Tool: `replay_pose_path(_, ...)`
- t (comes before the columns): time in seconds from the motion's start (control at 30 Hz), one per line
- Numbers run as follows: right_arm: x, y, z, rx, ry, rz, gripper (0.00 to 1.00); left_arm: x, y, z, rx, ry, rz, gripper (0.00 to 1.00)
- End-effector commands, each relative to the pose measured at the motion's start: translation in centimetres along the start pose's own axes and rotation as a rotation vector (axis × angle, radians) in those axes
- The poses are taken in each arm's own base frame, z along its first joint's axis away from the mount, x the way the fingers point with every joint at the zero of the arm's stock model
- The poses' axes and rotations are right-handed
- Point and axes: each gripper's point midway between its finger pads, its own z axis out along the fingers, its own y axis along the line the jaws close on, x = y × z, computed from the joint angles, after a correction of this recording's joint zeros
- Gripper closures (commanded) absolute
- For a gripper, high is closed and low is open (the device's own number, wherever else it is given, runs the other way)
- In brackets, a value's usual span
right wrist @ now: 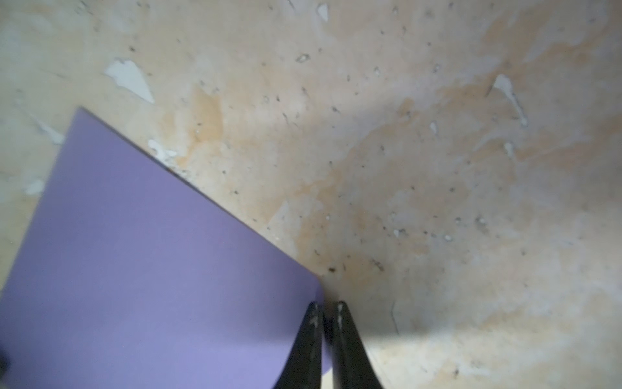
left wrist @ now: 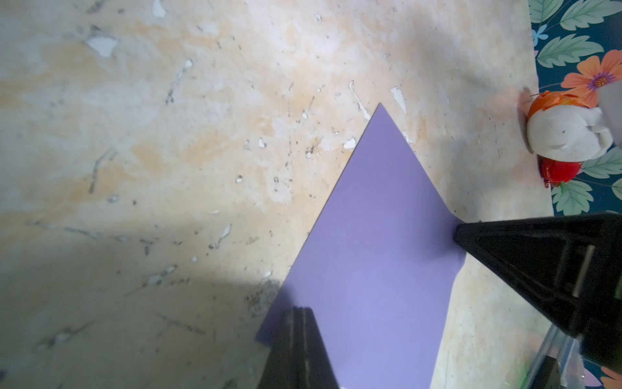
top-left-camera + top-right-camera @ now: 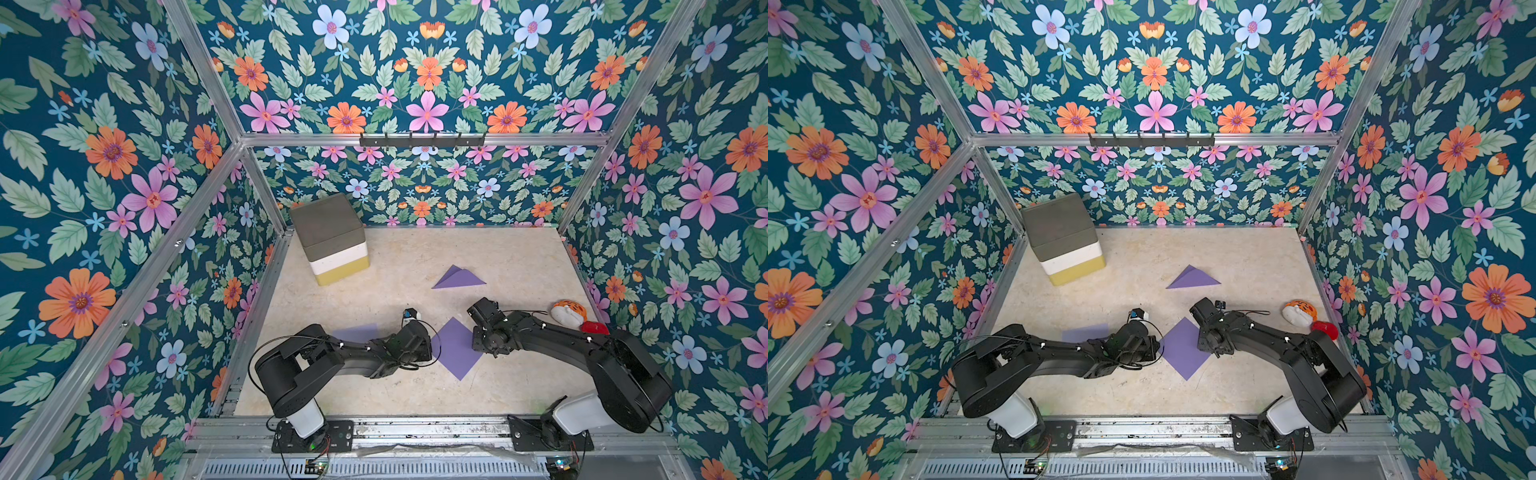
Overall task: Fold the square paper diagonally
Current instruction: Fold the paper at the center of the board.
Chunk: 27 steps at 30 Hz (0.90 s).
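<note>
- Square paper [image 3: 455, 347] lies flat and unfolded on the worktop [image 3: 498, 257], turned diamond-wise between the arms. One corner faces each tool, which I read as the set-up for a corner-to-corner fold.
- Left tool [image 2: 300, 311]: jaws fully together with nothing gripped, tip on or just over the paper's near corner. My read is that it's an anchor to stop the sheet sliding.
- Right tool [image 1: 328, 304]: jaws narrow with a thin slit, right at the opposite corner. That corner curls up at the tips. It looks like a pinch, but I can't tell if the paper is actually caught.
- Next, I'd judge: lift that corner and carry it across to the anchored one. A thin sheet could slip or skew.
- Folded purple triangle [image 3: 457, 279] sits further back, well apart. Another purple sheet [image 3: 357, 332] lies partly under the left arm [image 3: 332, 351].
- Worktop is mottled beige, chipped and scuffed, so there's little room for a jaw to get under an edge.
- Room: floral walls [image 3: 124, 166], aluminium frame [image 3: 291, 137], hook rail [image 3: 422, 140] at the back.
- A stacked box [image 3: 332, 237] sits in the far corner. A plush toy [image 3: 568, 312] and a red item [image 3: 594, 327] lie by the right wall, off the fold path.
</note>
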Motion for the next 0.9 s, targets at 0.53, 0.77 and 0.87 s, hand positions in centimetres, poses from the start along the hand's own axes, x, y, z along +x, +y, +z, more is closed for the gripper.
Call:
replay_pose_path(0.53,-0.8,4.4,-2.5,-0.348,-0.105,0.082,0.68,2.3,4.1,-0.1,-0.159,0.08,0.008,1.0)
replay_pose_path(0.77,0.2,1.9,-1.2,-0.214,-0.078,0.074,0.66,2.3,4.1,-0.1,-0.157,0.076,0.004,1.0)
replay_pose_path(0.87,0.2,1.5,-1.3,-0.191,-0.081,0.073,0.65,2.3,4.0,-0.1,-0.157,0.076,0.005,1.0)
